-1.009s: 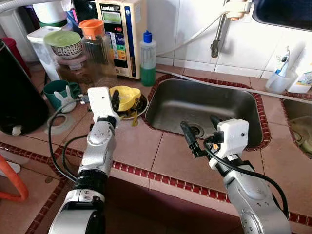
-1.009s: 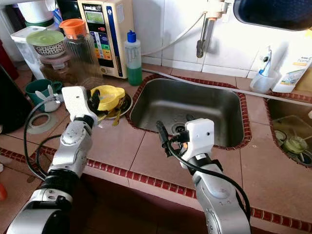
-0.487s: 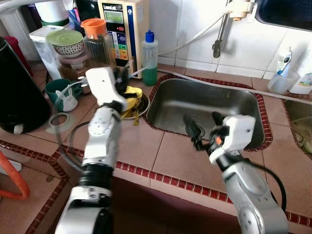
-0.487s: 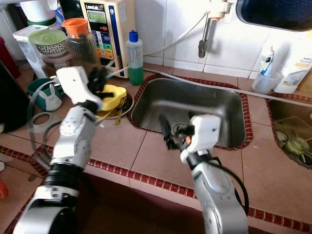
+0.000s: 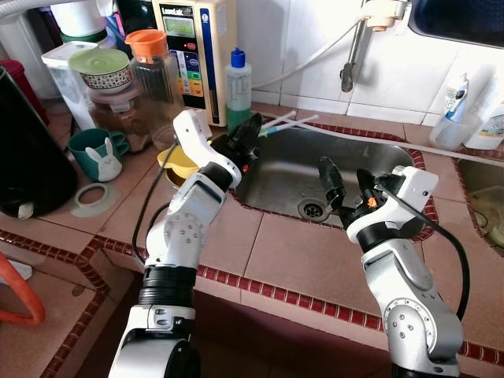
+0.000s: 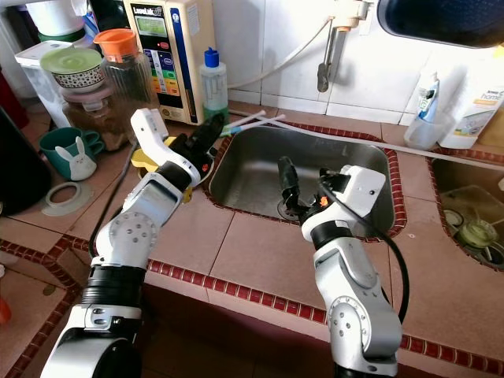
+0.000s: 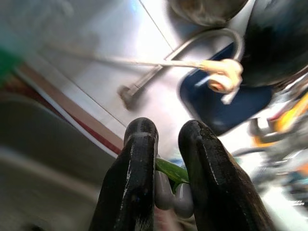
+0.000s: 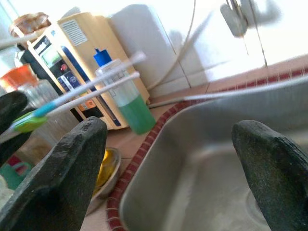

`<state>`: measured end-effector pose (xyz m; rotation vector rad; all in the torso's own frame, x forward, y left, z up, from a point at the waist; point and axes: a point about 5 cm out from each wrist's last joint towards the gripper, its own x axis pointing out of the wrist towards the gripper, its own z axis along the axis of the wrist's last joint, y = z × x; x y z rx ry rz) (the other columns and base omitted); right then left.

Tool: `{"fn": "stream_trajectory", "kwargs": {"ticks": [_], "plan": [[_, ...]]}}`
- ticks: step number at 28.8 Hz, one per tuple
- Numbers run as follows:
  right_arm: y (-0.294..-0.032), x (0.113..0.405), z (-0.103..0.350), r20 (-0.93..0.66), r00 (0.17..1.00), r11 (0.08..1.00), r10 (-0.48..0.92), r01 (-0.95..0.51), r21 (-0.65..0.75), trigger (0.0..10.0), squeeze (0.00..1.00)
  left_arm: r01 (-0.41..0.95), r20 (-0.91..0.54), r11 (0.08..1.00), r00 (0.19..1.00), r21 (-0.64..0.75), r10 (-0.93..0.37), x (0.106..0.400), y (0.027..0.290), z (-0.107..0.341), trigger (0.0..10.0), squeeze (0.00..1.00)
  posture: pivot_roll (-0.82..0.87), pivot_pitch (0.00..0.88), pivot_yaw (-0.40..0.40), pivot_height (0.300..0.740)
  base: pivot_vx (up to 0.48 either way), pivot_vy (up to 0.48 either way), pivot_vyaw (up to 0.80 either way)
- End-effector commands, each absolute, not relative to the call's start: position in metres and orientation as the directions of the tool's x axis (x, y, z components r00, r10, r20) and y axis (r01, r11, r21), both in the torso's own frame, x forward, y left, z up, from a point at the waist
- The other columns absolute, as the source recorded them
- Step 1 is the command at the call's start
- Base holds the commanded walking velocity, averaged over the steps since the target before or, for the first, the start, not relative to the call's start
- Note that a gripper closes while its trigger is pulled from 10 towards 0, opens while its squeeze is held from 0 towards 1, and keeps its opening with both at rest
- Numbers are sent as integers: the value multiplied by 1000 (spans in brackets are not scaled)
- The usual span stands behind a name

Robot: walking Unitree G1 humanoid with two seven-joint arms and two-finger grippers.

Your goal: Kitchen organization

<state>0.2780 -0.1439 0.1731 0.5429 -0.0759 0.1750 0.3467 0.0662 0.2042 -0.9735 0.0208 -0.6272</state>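
The left gripper (image 5: 250,131) has its two black fingers (image 7: 139,187) pinched on the green-handled end of a pair of long white plastic utensils (image 5: 285,121), probably toothbrushes or chopsticks; the pictures are too soft to say which. It holds them over the far-left corner of the stainless steel sink (image 5: 378,161). From the fingers the white shafts run on away from the robot and toward its right, over the red-tiled sink rim toward the back wall, so the long axis lies roughly level and slantwise across the corner of the basin. Behind the left fingers, on the tiled counter (image 5: 291,260), stand the green dish-soap bottle with a blue cap (image 5: 239,88) and, just beside the wrist, a yellow lid on a small plate (image 5: 175,162).

The right gripper (image 5: 346,185) hovers above the basin near the round drain (image 5: 313,210), its fingers (image 8: 72,168) spread wide and gripping nothing. In the right wrist view the white shafts lie ahead of these fingers, off toward one side, with a clear gap to them.

By my reading, the coming move turns on that axis: the free ends point toward the wall, not toward the right fingers, so a handover would need the left wrist to swing them round. The left arm is the nearer and already has them.
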Motion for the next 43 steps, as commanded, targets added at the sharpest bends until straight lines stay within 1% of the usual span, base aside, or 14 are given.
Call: {"fn": "stream_trajectory", "kwargs": {"ticks": [1, 3, 8, 10, 11, 12, 19, 29, 31, 33, 34, 37, 41, 43], "plan": [[-136, 285, 177, 132, 982, 760, 135, -188, 622, 10000, 0, 465, 268, 255, 791, -848, -550, 335, 43, 200, 10000, 0, 3, 0, 18, 740, 0, 0, 0], [-135, 288, 177, 136, 981, 722, 137, -193, 665, 10000, 0, 488, 263, 277, 773, -828, -577, 331, 43, 196, 10000, 0, 6, 0, 15, 740, 0, 0, 0], [-131, 298, 182, 138, 980, 642, 141, -197, 741, 10000, 0, 615, 278, 382, 712, -690, -644, 317, 39, 193, 10000, 0, 13, 0, 6, 740, 0, 0, 0], [-129, 301, 185, 134, 980, 615, 150, -199, 763, 10000, 0, 663, 285, 434, 694, -610, -661, 314, 38, 193, 10000, 0, 13, 0, 3, 740, 0, 0, 0], [-127, 303, 187, 130, 978, 605, 162, -202, 770, 10000, 0, 695, 285, 480, 683, -535, -672, 312, 38, 192, 10000, 0, 13, 0, 3, 740, 0, 0, 0], [-123, 306, 191, 128, 974, 584, 186, -214, 783, 10000, 0, 704, 293, 514, 688, -490, -664, 310, 37, 192, 10000, 0, 11, 0, 0, 740, 0, 0, 0], [-123, 307, 187, 73, 982, 548, 174, -158, 821, 10000, 0, 665, 377, 624, 746, -410, -548, 318, 50, 209, 10000, 0, 12, 0, -7, 740, 0, 0, 0], [-120, 311, 191, 71, 982, 497, 177, -151, 855, 10000, 0, 680, 415, 631, 731, -373, -542, 316, 46, 210, 10000, 0, 9, 0, -3, 740, 0, 0, 0], [-116, 313, 193, 78, 982, 426, 174, -146, 893, 10000, 0, 685, 419, 631, 726, -365, -545, 315, 44, 209, 10000, 0, 7, 0, -2, 740, 0, 0, 0], [-116, 313, 194, 81, 981, 410, 174, -147, 900, 10000, 0, 686, 419, 631, 725, -363, -546, 315, 43, 208, 10000, 0, 7, 0, -2, 740, 0, 0, 0], [-114, 314, 195, 89, 980, 379, 179, -153, 913, 10000, 0, 687, 420, 631, 724, -361, -547, 314, 42, 208, 10000, 0, 4, 0, -2, 740, 0, 0, 0], [-110, 312, 208, 192, 962, 227, 192, -234, 945, 10000, 0, 682, 424, 641, 726, -351, -541, 314, 40, 207, 10000, 0, 2, 0, -2, 740, 0, 0, 0], [-109, 311, 208, 191, 961, 204, 200, -232, 951, 10000, 0, 681, 424, 645, 727, -347, -540, 314, 39, 207, 10000, 0, 1, 0, -1, 740, 0, 0, 0], [-109, 310, 211, 213, 957, 159, 198, -246, 956, 10000, 0, 678, 421, 652, 730, -341, -539, 315, 39, 207, 10000, 0, 3, 0, 1, 740, 0, 0, 0]]}}
